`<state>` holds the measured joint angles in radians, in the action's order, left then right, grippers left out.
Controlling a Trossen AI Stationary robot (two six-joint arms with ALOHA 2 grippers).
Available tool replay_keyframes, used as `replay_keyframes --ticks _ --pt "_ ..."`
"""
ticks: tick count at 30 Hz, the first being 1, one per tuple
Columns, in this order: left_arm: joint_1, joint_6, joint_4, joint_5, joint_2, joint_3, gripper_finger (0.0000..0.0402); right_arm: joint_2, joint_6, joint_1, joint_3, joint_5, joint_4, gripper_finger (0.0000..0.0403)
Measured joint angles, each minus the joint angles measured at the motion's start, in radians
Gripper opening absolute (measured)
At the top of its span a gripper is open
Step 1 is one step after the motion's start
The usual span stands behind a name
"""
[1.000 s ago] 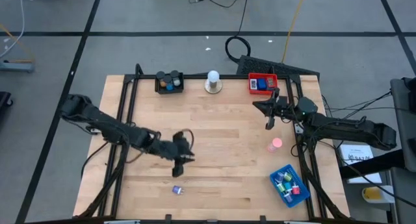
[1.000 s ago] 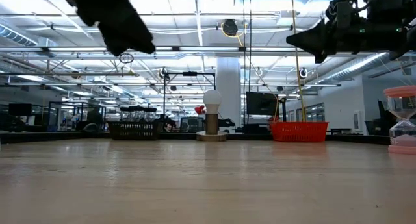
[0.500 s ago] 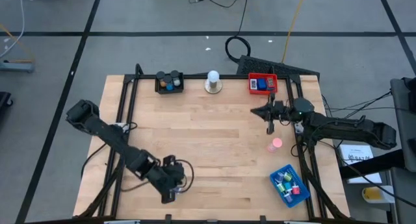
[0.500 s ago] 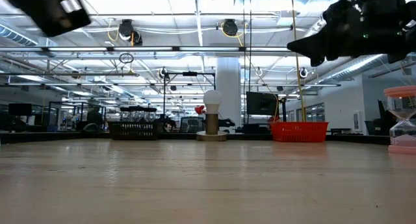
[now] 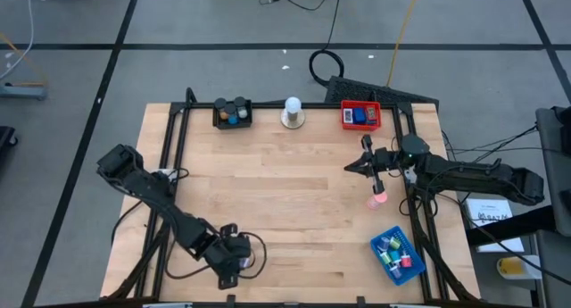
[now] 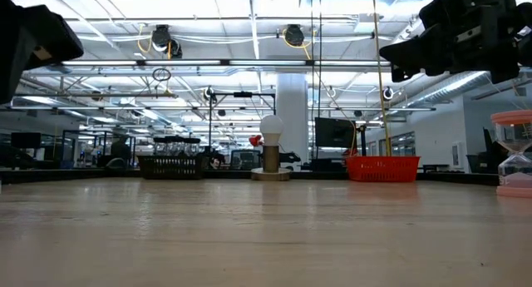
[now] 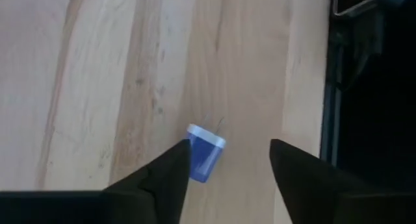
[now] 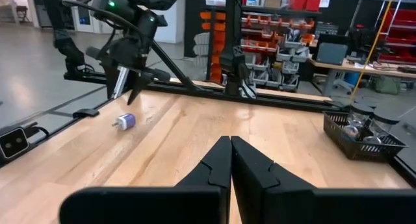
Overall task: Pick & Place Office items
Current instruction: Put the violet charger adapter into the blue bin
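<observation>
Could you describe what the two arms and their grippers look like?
Both arms are dark, jointed and slim. The left arm has a black cable looping beside its gripper. The right arm carries a small green light near its wrist. The right gripper has matte black, wedge-shaped fingers tapering to a point.

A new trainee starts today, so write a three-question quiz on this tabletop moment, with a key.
1. True or false: the left gripper has lifted the small blue-and-white cylinder off the wooden table.
2. The right gripper is: A shut and empty; B wide open; C shut on a red tray.
3. Fill in: the pink hourglass stands closest to the ___ gripper.

Key: 1 false, it lies on the table between open fingers; 2 A; 3 right.
</observation>
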<state>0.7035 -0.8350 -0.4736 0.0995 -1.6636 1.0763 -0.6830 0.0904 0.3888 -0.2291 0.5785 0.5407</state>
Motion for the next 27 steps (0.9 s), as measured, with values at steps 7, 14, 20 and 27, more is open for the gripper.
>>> replay_keyframes --ticks 7,14,20,27 --pt "0.009 0.048 0.000 0.048 -0.024 0.000 0.0249 0.000 0.004 0.000 0.000 0.000 0.001 0.0000" --pt "0.018 0.086 0.011 -0.005 -0.102 -0.001 0.0250 0.000 0.008 0.000 0.000 0.000 0.000 0.0000" --pt "0.027 0.052 0.011 0.020 -0.151 -0.001 0.0248 0.000 0.012 0.000 0.000 -0.001 0.002 0.0000" --pt "0.016 0.036 0.030 0.057 -0.167 -0.001 0.0186 0.000 0.012 0.000 0.000 -0.001 0.009 0.0000"
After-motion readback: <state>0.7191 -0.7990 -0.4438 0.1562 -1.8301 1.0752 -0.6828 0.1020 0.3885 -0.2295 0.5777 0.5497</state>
